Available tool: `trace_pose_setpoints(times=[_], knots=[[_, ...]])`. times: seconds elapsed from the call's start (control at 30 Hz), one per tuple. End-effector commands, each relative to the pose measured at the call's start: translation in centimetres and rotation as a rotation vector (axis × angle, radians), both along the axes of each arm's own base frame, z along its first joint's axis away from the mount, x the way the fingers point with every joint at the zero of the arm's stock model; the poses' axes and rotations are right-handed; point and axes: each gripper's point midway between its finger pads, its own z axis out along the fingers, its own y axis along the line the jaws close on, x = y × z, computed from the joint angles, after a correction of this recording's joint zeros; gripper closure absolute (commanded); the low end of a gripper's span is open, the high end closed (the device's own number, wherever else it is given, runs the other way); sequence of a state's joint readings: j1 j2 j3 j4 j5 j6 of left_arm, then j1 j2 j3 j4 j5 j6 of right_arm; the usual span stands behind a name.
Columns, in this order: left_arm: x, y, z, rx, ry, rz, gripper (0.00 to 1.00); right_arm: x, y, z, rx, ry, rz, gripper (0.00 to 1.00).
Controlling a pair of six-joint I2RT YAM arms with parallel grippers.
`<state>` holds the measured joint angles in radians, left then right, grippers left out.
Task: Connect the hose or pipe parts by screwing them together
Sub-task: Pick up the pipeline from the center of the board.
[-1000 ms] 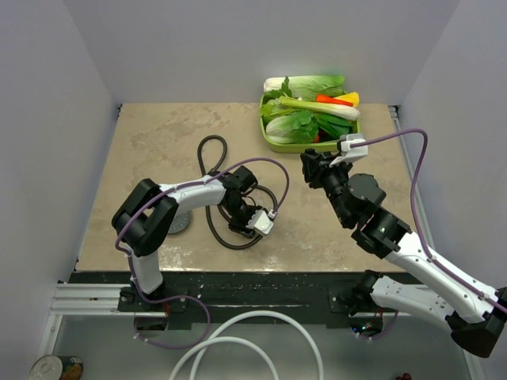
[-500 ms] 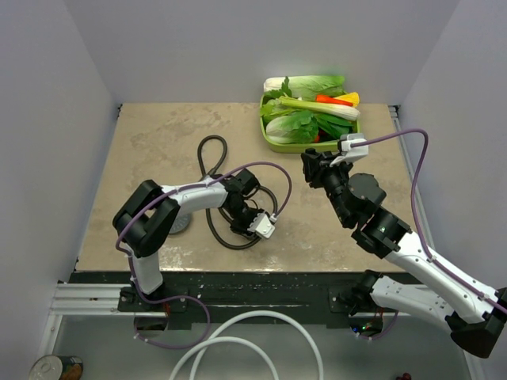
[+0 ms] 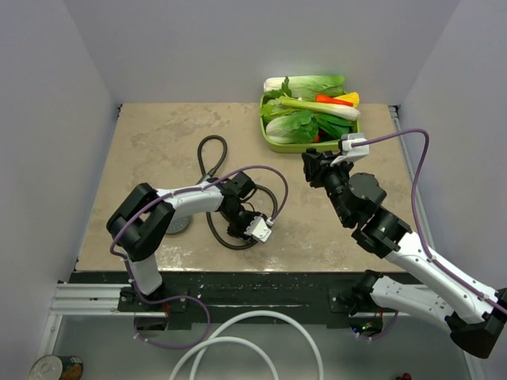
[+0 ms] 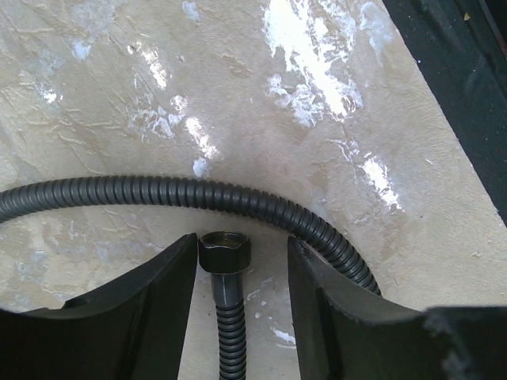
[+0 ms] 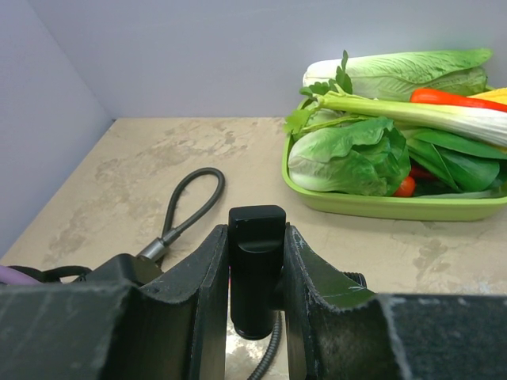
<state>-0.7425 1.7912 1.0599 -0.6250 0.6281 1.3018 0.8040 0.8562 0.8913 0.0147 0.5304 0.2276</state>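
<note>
**One part gripped, one not: right gripper (image 5: pixel 256 233) on the T-shaped fitting (image 5: pixel 256 277), left gripper (image 4: pixel 242 241) loose around the hose nut (image 4: pixel 225 252)**

Right side: fingers are clamped on the small black fitting. It stands upright between the pads, with its top just above the fingertips. A short bit of ribbed hose shows right below it, and I can't tell whether the two are joined. In the top view this gripper sits right of centre, just in front of the green tray (image 5: pixel 380 207) of vegetables (image 5: pixel 348 154).

Left side: fingers are apart and straddle the nut on the hose end. The nut sits right up against one finger, with a clear gap to the other, so nothing is pinched. The nut's open end faces away from the wrist, and the ribbed tail runs back between the fingers. Just past the nut, another run of the black hose (image 4: pixel 142 190) curves across the table (image 3: pixel 142 142), close to the nut but not touching it.

Top view: the left gripper is low at front-centre, inside the hose's coils. One hose loop reaches back toward mid-table. The shower head (image 3: pixel 181 226) lies at front left, its grey disc partly under the left arm and well apart from the fitting.
</note>
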Motion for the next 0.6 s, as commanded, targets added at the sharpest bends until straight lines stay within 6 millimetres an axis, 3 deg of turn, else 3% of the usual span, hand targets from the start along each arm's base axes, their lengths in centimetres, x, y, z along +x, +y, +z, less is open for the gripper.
trace_pose_setpoints(times=[0.0, 0.37, 0.4, 0.47, 0.5, 0.57], knots=[[-0.2, 0.9, -0.9, 0.041, -0.014, -0.010, 0.49, -0.4, -0.4, 2.0, 0.076, -0.045, -0.001, 1.00], [-0.4, 0.1, -1.6, 0.046, -0.004, -0.002, 0.70, -0.4, -0.6, 1.9, 0.082, -0.041, -0.006, 1.00], [-0.5, 0.1, -1.7, 0.047, 0.001, -0.002, 0.73, -0.4, -0.6, 1.9, 0.079, -0.042, -0.007, 1.00], [-0.5, 0.0, -1.8, 0.048, 0.001, 0.000, 0.94, -0.4, -0.6, 1.9, 0.077, -0.042, -0.007, 1.00], [-0.3, -0.2, -1.8, 0.044, 0.000, 0.015, 1.00, -0.4, -0.5, 2.0, 0.075, -0.046, -0.004, 1.00], [0.3, -0.5, -1.3, 0.034, -0.014, 0.027, 1.00, -0.4, -0.4, 2.1, 0.071, -0.050, 0.000, 1.00]])
